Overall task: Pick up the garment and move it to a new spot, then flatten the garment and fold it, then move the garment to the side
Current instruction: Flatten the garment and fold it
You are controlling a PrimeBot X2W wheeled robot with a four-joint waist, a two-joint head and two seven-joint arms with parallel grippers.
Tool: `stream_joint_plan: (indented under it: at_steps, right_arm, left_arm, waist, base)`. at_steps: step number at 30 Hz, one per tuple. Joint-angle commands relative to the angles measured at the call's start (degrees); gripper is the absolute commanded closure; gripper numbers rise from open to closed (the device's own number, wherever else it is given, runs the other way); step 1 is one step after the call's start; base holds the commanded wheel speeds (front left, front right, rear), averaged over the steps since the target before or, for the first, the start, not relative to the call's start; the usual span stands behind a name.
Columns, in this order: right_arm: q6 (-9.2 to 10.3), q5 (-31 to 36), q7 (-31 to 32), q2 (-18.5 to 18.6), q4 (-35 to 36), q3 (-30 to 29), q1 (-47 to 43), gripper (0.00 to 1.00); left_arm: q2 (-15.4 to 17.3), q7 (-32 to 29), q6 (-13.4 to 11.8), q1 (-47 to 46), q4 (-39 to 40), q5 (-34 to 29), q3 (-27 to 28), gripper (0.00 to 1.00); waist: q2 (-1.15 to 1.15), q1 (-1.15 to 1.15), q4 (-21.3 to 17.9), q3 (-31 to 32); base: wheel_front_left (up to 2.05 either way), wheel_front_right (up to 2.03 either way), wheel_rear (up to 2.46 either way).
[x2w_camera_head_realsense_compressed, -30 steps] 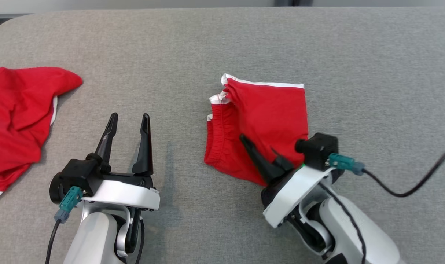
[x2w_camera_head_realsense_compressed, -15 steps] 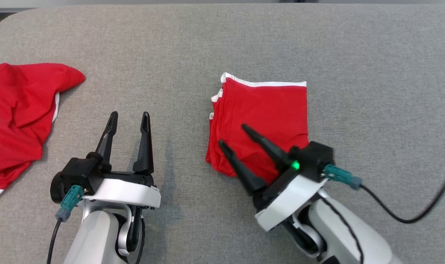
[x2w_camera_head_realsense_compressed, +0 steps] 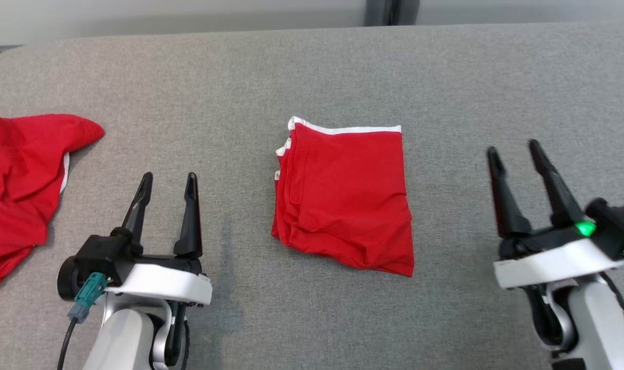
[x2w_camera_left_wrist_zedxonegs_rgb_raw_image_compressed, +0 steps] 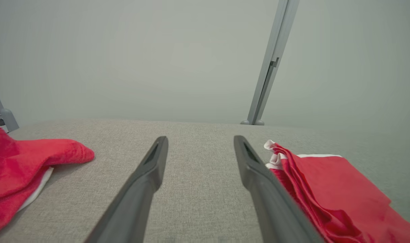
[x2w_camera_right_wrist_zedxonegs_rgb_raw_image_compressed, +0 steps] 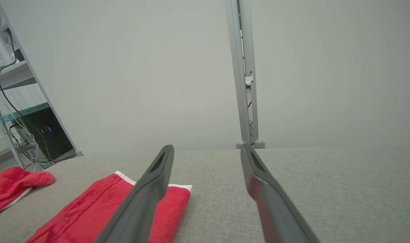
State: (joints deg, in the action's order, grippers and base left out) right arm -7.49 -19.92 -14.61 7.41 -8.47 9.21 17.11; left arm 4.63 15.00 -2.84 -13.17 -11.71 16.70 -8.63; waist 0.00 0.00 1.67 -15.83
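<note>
Squarely between left gripper [x2w_camera_head_realsense_compressed: 168, 177] and right gripper [x2w_camera_head_realsense_compressed: 513, 146] lies the folded garment [x2w_camera_head_realsense_compressed: 343, 195] (the 2 spread, empty).

Surface: you have a grey fabric table [x2w_camera_head_realsense_compressed: 312, 67], rounded at its far-left corner
Left edge: a crumpled red cloth [x2w_camera_head_realsense_compressed: 19, 169] with white trim lies there
Behind: pale wall [x2w_camera_left_wrist_zedxonegs_rgb_raw_image_compressed: 157, 50], grey upright post [x2w_camera_left_wrist_zedxonegs_rgb_raw_image_compressed: 270, 67]
Your right wrist view: shelf rack [x2w_camera_right_wrist_zedxonegs_rgb_raw_image_compressed: 12, 77] with black box [x2w_camera_right_wrist_zedxonegs_rgb_raw_image_compressed: 46, 135] and cables

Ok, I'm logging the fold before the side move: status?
Left gripper open, right gripper open, both empty. Garment folded, lying between them, untouched. Crumpled red cloth far left, well apart.
</note>
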Motion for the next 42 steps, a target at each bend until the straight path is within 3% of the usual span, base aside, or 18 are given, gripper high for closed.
stream_joint_plan:
  at_steps: [1,8,28,42]
  right_arm:
    - [-0.01,0.52,0.24,0.28,0.35,-1.09,-1.15,0.00]
    - [-0.01,3.48,2.76,-0.58,3.16,-7.42,-7.56,0.00]
    - [-0.01,6.43,9.99,-2.82,10.49,-12.05,-22.57,0.00]
    - [-0.01,7.50,13.08,-3.96,14.60,-13.13,-26.00,0.00]
  left_arm:
    - [0.61,0.20,-0.32,0.36,0.03,-0.18,0.36,0.00]
    - [2.17,-0.90,-0.90,3.76,1.11,-0.18,0.59,0.00]
    - [4.27,-5.91,-4.20,18.72,7.78,1.15,0.97,0.00]
    - [6.35,-7.17,-4.94,20.53,9.72,0.56,0.98,0.00]
  waist:
    - [0.00,0.00,-0.41,0.66]
    - [0.00,0.00,-1.22,4.04]
    - [0.00,0.00,-0.51,16.06]
    - [0.00,0.00,-0.42,17.55]
  base:
    - [0.00,0.00,0.00]
    - [0.00,0.00,0.00]
    - [0.00,0.00,0.00]
    - [0.00,0.00,0.00]
